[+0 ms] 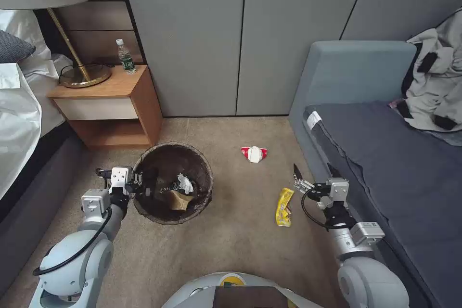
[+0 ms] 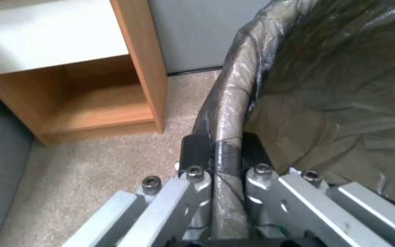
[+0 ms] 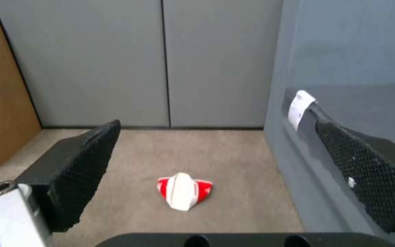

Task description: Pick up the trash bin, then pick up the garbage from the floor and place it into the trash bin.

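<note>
The trash bin (image 1: 192, 163), a round basket lined with a dark bag, stands on the carpet beside the nightstand. A brown paper bag (image 1: 179, 199) and a white tissue (image 1: 185, 183) lie inside it. My left gripper (image 1: 142, 186) is shut on the bin's near-left rim; the left wrist view shows its fingers (image 2: 194, 151) clamping the bag-covered rim (image 2: 232, 103). My right gripper (image 1: 314, 171) hangs open and empty close to the sofa's front. A yellow wrapper (image 1: 284, 207) lies on the floor just left of it. A red-and-white packet (image 1: 253, 154) (image 3: 183, 190) lies farther ahead, to the left of the open gripper (image 3: 83, 164).
A wooden nightstand (image 1: 139, 101) with a lamp (image 1: 84, 76) and a green-labelled bottle (image 1: 126, 57) stands behind the bin. The bed (image 1: 19, 120) is at left and a grey sofa (image 1: 385, 154) with clothing (image 1: 438, 86) at right. Grey wardrobe doors (image 1: 240, 33) close off the back.
</note>
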Available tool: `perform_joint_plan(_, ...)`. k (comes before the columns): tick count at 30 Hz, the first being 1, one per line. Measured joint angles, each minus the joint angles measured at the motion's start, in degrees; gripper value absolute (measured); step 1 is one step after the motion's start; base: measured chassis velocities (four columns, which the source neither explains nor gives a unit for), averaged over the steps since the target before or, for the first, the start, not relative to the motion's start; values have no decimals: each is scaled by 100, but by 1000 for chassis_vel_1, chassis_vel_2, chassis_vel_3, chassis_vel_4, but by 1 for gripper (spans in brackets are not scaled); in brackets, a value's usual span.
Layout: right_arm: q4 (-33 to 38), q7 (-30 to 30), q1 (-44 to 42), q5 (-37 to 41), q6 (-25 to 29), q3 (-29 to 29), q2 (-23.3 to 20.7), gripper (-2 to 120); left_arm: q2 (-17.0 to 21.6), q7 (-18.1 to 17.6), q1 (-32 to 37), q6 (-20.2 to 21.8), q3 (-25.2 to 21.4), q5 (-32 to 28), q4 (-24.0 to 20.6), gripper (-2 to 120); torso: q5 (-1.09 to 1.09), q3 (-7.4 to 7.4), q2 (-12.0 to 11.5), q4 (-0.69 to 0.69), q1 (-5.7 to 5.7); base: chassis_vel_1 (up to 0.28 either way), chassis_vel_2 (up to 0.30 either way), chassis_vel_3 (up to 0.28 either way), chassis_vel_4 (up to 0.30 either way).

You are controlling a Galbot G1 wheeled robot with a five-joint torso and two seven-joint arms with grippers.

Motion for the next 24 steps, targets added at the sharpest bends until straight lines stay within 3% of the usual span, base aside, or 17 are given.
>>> perform_joint_plan(6,-28,32,-41,1,-106,-29,-30,100,1,2,0,-1,0,0,-4,3,0,0,0,-1,0,0,0,0,0)
perform_joint_plan(9,-243,427,-51,48,-602,-113,-114,100,14,2,1,-1,-23,-11,-15,3,0,0,0,-1,0,0,0,0,0)
perform_joint_plan(12,-357,561,-20,104,-744,-166,-138,100,13,2,1,-1,-24,-12,-15,3,0,0,0,-1,0,0,0,0,0)
perform_joint_plan(18,-940,1036,329,653,-1271,-384,-222,100,13,2,1,-3,-25,-13,-15,3,0,0,0,0,0,0,0,0,0)
perform_joint_plan(24,-1576,1176,697,965,-1426,-475,-266,100,14,2,-2,-4,-25,-14,-14,3,0,0,0,-1,0,0,0,0,0)
